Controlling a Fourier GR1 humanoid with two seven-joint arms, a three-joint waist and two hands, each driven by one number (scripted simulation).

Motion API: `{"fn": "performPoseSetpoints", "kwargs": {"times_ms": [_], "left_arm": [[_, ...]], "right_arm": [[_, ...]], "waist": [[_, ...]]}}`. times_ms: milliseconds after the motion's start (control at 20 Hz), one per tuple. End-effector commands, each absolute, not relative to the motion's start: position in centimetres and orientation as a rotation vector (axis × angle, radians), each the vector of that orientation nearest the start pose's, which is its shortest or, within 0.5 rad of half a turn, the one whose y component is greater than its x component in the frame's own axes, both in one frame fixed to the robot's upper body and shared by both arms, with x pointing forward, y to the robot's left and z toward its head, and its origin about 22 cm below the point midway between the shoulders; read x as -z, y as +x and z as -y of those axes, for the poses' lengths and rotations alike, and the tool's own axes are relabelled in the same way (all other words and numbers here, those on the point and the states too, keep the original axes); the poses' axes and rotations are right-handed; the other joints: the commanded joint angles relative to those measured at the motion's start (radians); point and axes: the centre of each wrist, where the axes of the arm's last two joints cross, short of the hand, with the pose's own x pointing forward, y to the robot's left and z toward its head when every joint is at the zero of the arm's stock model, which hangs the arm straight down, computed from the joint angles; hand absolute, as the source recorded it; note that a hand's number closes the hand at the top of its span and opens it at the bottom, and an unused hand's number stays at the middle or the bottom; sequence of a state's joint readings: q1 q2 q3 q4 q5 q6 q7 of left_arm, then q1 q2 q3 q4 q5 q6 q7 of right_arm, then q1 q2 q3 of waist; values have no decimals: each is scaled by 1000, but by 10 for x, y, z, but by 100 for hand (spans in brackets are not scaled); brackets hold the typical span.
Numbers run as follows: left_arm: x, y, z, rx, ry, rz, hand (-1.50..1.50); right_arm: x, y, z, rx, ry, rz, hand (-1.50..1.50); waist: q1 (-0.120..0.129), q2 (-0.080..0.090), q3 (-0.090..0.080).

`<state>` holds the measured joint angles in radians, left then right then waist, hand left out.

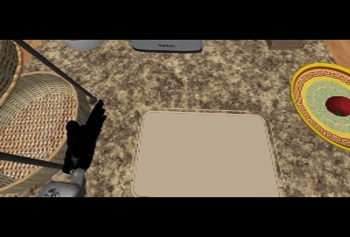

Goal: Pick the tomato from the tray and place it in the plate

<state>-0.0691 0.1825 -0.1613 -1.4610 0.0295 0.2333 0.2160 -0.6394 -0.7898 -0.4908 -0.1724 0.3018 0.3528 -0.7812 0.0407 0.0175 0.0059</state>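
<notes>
A red tomato (pixel 338 106) lies in the yellow-rimmed plate (pixel 305 109) at the right edge of the head view. The beige tray (pixel 205 155) sits in the middle of the counter with nothing on it. My left hand (pixel 84 141) rests open at the lower left, fingers pointing up, just left of the tray and apart from it. No part of my right hand shows.
A wicker basket (pixel 34 125) with dark wire legs stands at the left, close behind my left hand. At the counter's far edge sit a grey appliance (pixel 167 45), a grey object (pixel 83 44) and a brown block (pixel 287 44).
</notes>
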Motion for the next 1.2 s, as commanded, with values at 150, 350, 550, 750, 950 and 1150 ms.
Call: {"fn": "performPoseSetpoints", "kwargs": {"times_ms": [150, 350, 550, 750, 950, 1150], "left_arm": [[9, 260, -238, 69, 214, 1307, 0], [7, 257, -237, 65, 214, 1306, 0], [-1, 259, -234, 62, 221, 1328, 0], [1, 258, -240, 74, 218, 1308, 0], [2, 254, -236, 70, 212, 1313, 0], [2, 254, -231, 63, 195, 1309, 0]], "right_arm": [[-45, 288, 529, -233, -423, 1648, -150], [-32, 269, 536, -238, -469, 1638, -150], [-41, 263, 546, -232, -482, 1604, -150], [-37, 250, 554, -247, -516, 1592, -150], [-49, 246, 562, -216, -569, 1583, -150], [-50, 232, 572, -178, -567, 1610, -150]], "waist": [[7, 4, 1], [2, 2, 1], [4, 2, 1], [8, 5, 3], [21, 9, 5], [8, 5, 4]]}}
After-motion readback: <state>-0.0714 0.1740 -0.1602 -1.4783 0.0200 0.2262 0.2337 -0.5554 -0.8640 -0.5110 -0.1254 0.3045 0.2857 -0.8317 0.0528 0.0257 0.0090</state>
